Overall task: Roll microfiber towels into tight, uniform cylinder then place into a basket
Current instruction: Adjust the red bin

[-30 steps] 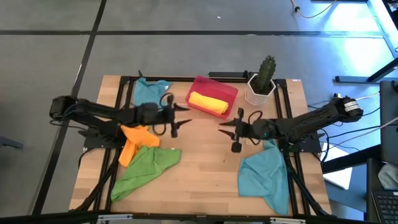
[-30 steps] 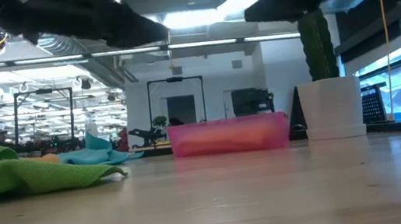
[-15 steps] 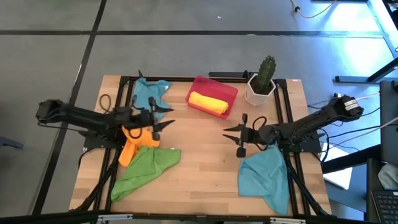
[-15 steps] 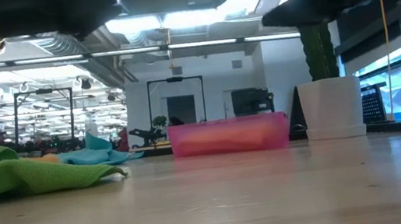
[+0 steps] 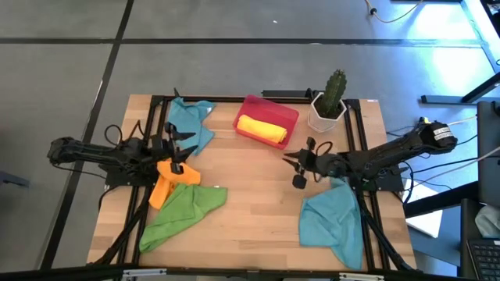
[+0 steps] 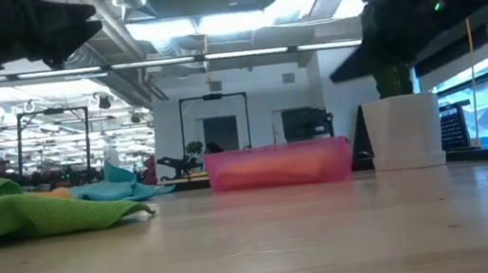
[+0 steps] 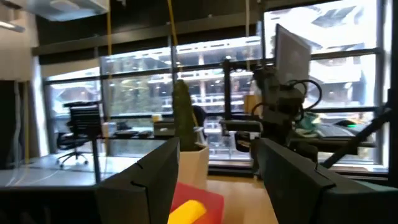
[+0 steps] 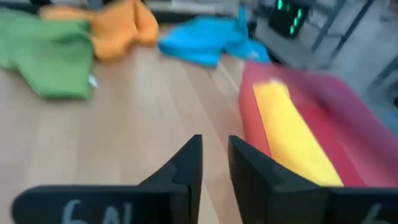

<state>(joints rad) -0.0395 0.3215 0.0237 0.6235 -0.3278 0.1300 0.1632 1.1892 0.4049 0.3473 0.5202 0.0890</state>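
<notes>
Beside the half-open left claw (image 5: pixel 181 146), the limp orange towel (image 5: pixel 168 178) looks light and floppy, best pinched at an edge; the right claw (image 5: pixel 300 167) hovers nearly closed, empty.

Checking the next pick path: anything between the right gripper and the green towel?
Bare wood between right gripper and green towel, per the high view.

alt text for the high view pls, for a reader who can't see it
A yellow towel lies rolled in the red basket at the table's far edge, beside a potted cactus. The left gripper, open, is above an orange towel; the right gripper is near a blue towel.
</notes>
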